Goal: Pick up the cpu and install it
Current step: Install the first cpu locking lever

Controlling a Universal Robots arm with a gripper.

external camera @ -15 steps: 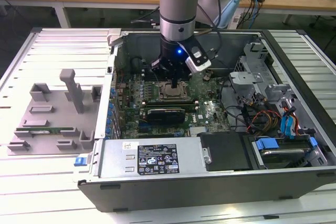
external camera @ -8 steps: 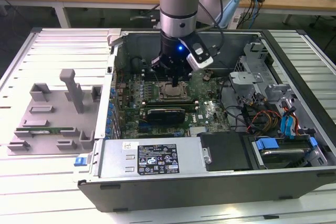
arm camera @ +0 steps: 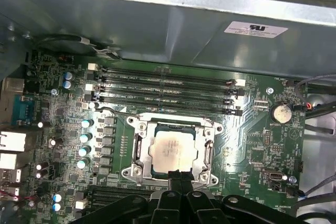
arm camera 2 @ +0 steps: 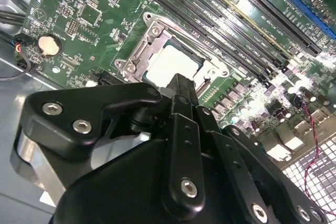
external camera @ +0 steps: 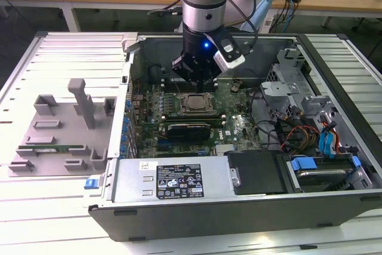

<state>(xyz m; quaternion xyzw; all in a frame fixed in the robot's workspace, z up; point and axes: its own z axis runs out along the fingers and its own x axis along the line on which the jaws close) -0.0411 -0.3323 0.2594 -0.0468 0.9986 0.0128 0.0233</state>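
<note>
The cpu [arm camera: 170, 150], a square chip with a silvery top, lies flat in the metal socket frame [arm camera: 131, 129] on the green motherboard [arm camera: 247, 140]. It also shows as the cpu [arm camera 2: 176, 61] in the second wrist view and the cpu [external camera: 195, 103] in the exterior view. My gripper [arm camera: 178, 176] hangs just above the socket with its black fingertips together and nothing between them. The gripper [external camera: 200, 85] sits low inside the open computer case, and the gripper [arm camera 2: 181, 85] covers one edge of the chip.
Memory slots [arm camera: 168, 85] run beside the socket. A black card with a green edge [external camera: 188, 129] stands on the socket's other side. The case holds a power supply [external camera: 173, 180] and drive bays [external camera: 322, 171]. A grey fixture [external camera: 59, 129] lies at the exterior view's left.
</note>
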